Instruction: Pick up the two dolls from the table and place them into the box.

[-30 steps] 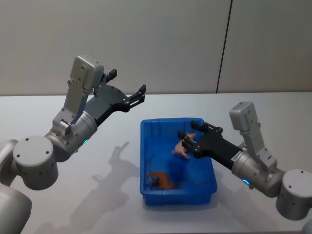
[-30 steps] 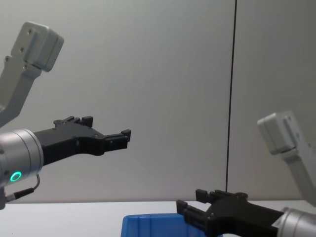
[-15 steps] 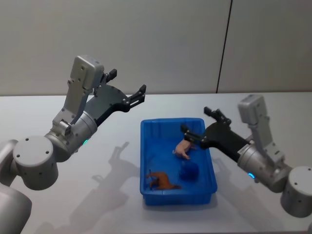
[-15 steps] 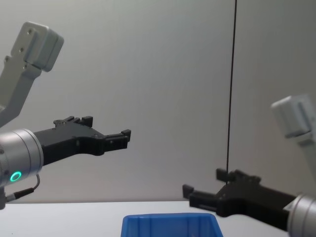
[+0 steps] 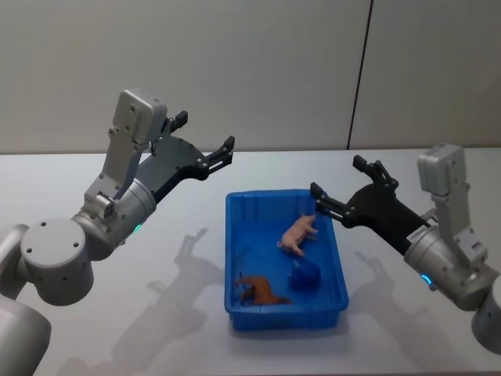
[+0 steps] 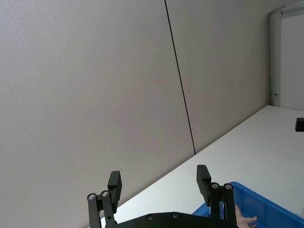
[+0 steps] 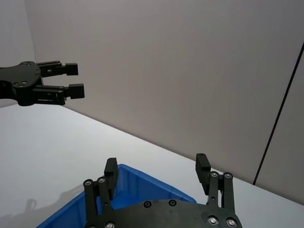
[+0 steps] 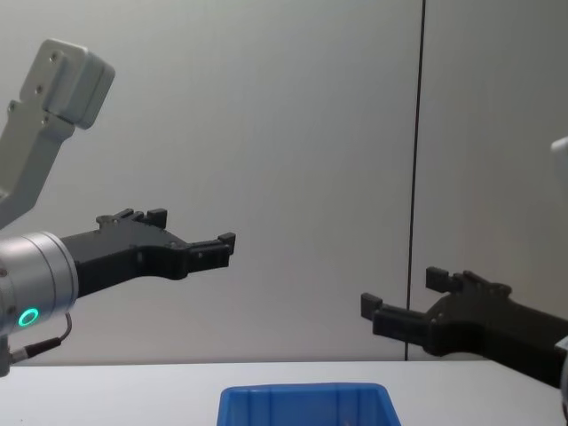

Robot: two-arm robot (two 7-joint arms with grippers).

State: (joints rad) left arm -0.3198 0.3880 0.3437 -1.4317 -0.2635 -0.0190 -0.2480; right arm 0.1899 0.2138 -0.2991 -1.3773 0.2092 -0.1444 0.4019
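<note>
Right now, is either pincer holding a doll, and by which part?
Nothing is held. The left pincer and right pincer are both open and empty; the pink doll and brown doll lie inside the box.

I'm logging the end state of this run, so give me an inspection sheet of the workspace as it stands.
Surface: white table, bare around the bin.
Job's things: blue box holds a pink doll and a brown doll; a dark blue lump lies between them.
Clutter: nothing seen.
Grippers: left gripper open, raised left of the box; right gripper open, raised by the box's right rim, holding nothing.
Cables: a short black cable at the left arm's wrist.
Surroundings: plain grey wall with a vertical seam.
</note>
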